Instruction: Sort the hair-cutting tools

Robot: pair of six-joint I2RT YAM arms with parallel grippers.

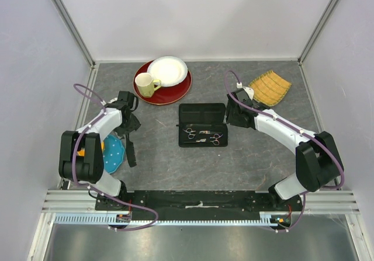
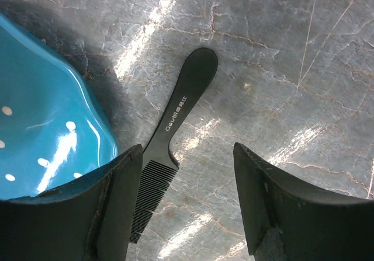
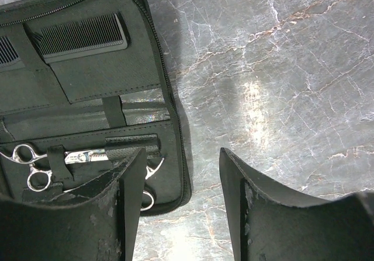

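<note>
An open black case [image 1: 201,116] lies mid-table with silver scissors [image 1: 190,134] strapped inside. In the right wrist view the case [image 3: 87,91] holds a black comb [image 3: 82,36] in a pocket and scissors [image 3: 35,162] below it. My right gripper [image 1: 232,119] is open and empty [image 3: 182,156] over the case's right edge. A black comb with a handle [image 2: 178,118] lies flat on the table beside a teal plate [image 2: 41,132]. My left gripper [image 2: 187,156] is open above it, and its left finger covers part of the comb's teeth. The comb [image 1: 131,151] also shows in the top view below the left gripper [image 1: 131,129].
A red plate [image 1: 175,91] at the back carries a white plate [image 1: 168,70] and a yellow mug [image 1: 146,84]. A yellow woven mat [image 1: 270,89] lies at the back right. The teal plate [image 1: 114,153] sits by the left arm. Walls enclose the table.
</note>
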